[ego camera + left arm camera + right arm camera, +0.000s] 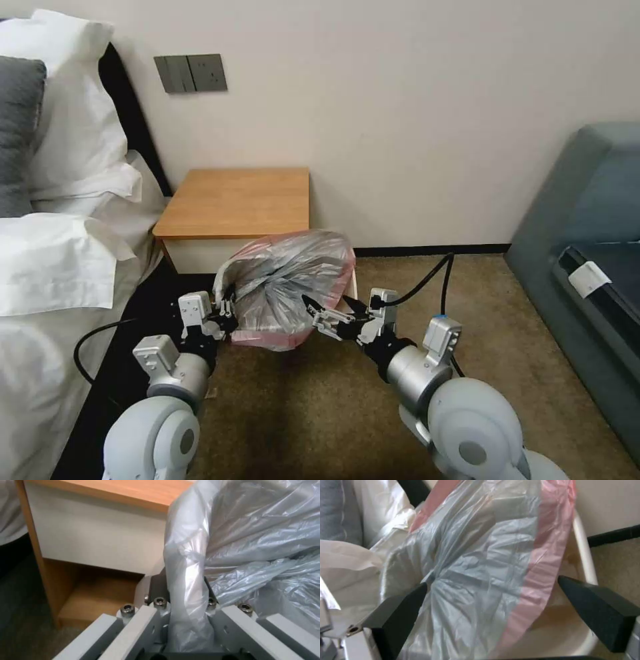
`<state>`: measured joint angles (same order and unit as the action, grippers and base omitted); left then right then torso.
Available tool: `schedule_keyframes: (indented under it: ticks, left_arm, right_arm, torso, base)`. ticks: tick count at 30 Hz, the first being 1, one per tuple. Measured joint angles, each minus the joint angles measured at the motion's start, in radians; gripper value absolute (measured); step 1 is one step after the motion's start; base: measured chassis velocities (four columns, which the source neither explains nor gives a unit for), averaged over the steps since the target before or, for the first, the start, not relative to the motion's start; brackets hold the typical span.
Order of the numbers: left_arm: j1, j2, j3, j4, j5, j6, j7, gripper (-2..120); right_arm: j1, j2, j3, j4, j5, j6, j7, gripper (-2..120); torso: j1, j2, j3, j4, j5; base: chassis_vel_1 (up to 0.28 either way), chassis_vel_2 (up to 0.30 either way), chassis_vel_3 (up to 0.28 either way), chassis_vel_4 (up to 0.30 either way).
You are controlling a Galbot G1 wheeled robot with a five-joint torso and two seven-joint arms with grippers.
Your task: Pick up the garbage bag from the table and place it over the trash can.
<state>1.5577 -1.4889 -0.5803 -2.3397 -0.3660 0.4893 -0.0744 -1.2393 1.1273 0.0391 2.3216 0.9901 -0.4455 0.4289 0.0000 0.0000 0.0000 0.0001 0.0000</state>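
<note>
The garbage bag (293, 280), crinkly grey plastic with a pink rim, bulges over the trash can (353, 288), which stands on the carpet in front of the table (240, 200). My left gripper (227, 313) is at the bag's left side. In the left wrist view this gripper (183, 580) is shut on a strand of the bag (250, 530). My right gripper (327, 308) is at the bag's right front. The right wrist view shows it open (491, 582), fingers (400, 615) wide apart with the bag (480, 567) between them, beside the bin's cream rim (583, 555).
A bed with white pillows (60, 200) runs along the left, close to my left arm. A grey sofa (587, 220) stands at the right. The table's white drawer front (100, 542) is just behind the bin. Brown carpet (320, 413) lies open in front.
</note>
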Motion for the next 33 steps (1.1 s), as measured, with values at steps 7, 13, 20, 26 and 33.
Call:
schedule_keyframes:
  ticks: [7,13,20,26,33]
  left_arm:
    - [0.025,-0.005,0.003,-0.016,0.013,-0.004,0.001,3]
    - [0.029,-0.005,0.005,-0.018,0.013,-0.005,0.003,3]
    - [0.025,-0.001,0.002,-0.011,0.013,-0.005,0.003,3]
    - [0.015,0.0,0.002,0.001,0.012,-0.005,0.003,3]
    - [0.001,0.0,-0.001,0.01,0.007,-0.003,0.001,3]
  right_arm:
    - [0.011,0.017,-0.024,-0.019,-0.014,0.001,-0.008,94]
    - [0.013,0.023,-0.046,-0.02,-0.036,0.002,-0.021,76]
    - [0.018,0.021,-0.05,-0.011,-0.053,0.004,-0.032,49]
    - [0.017,0.016,-0.042,-0.004,-0.061,0.006,-0.04,29]
    - [0.005,0.016,-0.042,0.001,-0.075,0.01,-0.047,3]
  torso:
    - [0.0,0.0,0.0,0.0,0.0]
    - [0.0,0.0,0.0,-0.0001,0.0001]
    - [0.0,0.0,0.0,-0.0001,0.0]
    - [0.0,0.0,0.0,-0.0001,0.0]
    - [0.0,0.0,0.0,-0.0001,0.0]
  base:
    - [0.0,0.0,0.0,0.0]
    - [0.0,0.0,0.0,0.0]
    - [0.0,0.0,0.0,0.0]
    - [0.0,0.0,0.0,0.0]
    - [0.0,0.0,0.0,0.0]
